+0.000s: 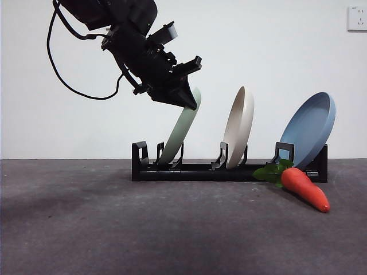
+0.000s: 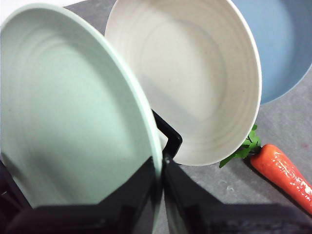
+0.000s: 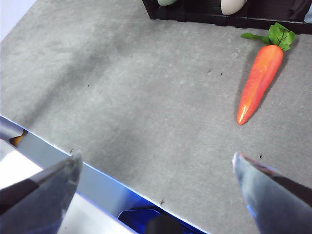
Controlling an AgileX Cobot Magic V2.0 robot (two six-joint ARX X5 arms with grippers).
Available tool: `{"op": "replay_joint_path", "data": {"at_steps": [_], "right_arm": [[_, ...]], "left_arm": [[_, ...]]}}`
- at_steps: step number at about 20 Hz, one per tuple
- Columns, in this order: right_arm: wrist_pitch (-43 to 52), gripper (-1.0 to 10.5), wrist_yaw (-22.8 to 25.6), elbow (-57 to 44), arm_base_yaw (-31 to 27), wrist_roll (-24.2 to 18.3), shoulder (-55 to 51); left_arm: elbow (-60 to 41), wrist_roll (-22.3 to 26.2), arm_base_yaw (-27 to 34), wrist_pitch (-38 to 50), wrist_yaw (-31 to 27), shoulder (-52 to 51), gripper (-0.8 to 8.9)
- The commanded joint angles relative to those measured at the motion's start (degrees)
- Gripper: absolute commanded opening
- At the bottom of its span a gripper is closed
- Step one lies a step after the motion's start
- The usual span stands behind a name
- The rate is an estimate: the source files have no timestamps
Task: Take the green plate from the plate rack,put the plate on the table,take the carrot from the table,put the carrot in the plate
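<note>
Front view: the left tool (image 1: 189,100), reaching down from the upper left, is closed on the upper rim of the green plate (image 1: 180,127), which leans in a slot near the left end of the black plate rack (image 1: 195,171). A cream plate (image 1: 239,126) stands in a middle slot and a blue plate (image 1: 309,129) leans at the right end. The carrot (image 1: 304,188) lies on the grey worktop (image 1: 114,229) just in front of the rack's right end, leaves toward the rack, tip pointing away from it.

Left wrist view: the two black jaws pinch the green plate's (image 2: 73,112) rim between them, one on each face; cream plate (image 2: 190,73) and carrot (image 2: 287,173) lie beyond.

Right wrist view: the right tool (image 3: 156,178) hangs above the worktop's near edge, jaws spread wide and holding nothing, the carrot (image 3: 258,83) well apart from it.
</note>
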Motion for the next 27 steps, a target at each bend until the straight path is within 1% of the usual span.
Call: {"op": "replay_joint_path", "data": {"at_steps": [1,6,9,12,14,15,17,18,20,21,22,24,25,27], "right_arm": [[0.2,6.3,0.1,0.0,0.1,0.3,0.0],[0.2,6.3,0.1,0.0,0.1,0.3,0.0],[0.2,6.3,0.1,0.0,0.1,0.4,0.0],[0.3,6.3,0.1,0.0,0.1,0.3,0.0],[0.3,6.3,0.1,0.0,0.1,0.3,0.0],[0.3,6.3,0.1,0.0,0.1,0.4,0.0],[0.3,6.3,0.1,0.0,0.1,0.4,0.0],[0.4,6.3,0.2,0.0,0.1,0.4,0.0],[1.6,6.3,0.2,0.0,0.1,0.4,0.5],[2.4,6.3,0.2,0.0,0.1,0.7,0.7],[3.4,6.3,0.3,0.0,0.1,1.4,1.1],[4.7,6.3,0.3,0.0,0.1,2.1,1.9],[5.3,6.3,0.3,0.0,0.1,2.4,2.5],[6.3,6.3,0.3,0.0,0.1,2.5,3.5]], "left_arm": [[0.0,0.6,0.1,0.9,-0.4,0.8,-0.08],[1.1,0.4,0.2,1.4,0.0,-1.7,-0.08],[3.9,0.2,0.2,-0.5,4.4,-4.3,-0.08],[4.8,0.2,0.0,-2.6,5.7,-8.5,-0.08],[4.8,0.6,-0.3,-7.6,5.7,-12.1,-0.08],[4.8,1.9,-0.7,-11.7,5.6,-14.2,-0.08],[4.8,8.2,-2.3,-21.2,4.8,-18.4,-0.06],[4.8,11.6,-4.0,-25.7,2.9,-20.2,-0.06],[4.8,17.6,-8.5,-33.7,-5.8,-23.1,-0.06],[4.8,19.7,-11.0,-36.5,-10.2,-23.5,-0.06],[4.7,20.8,-13.5,-39.2,-13.5,-23.5,-0.06],[3.7,22.1,-17.0,-42.8,-16.5,-23.2,-0.06],[2.2,22.1,-19.0,-42.8,-17.7,-23.2,-0.06],[-2.3,22.1,-22.5,-41.6,-23.7,-23.2,-0.06]]}}
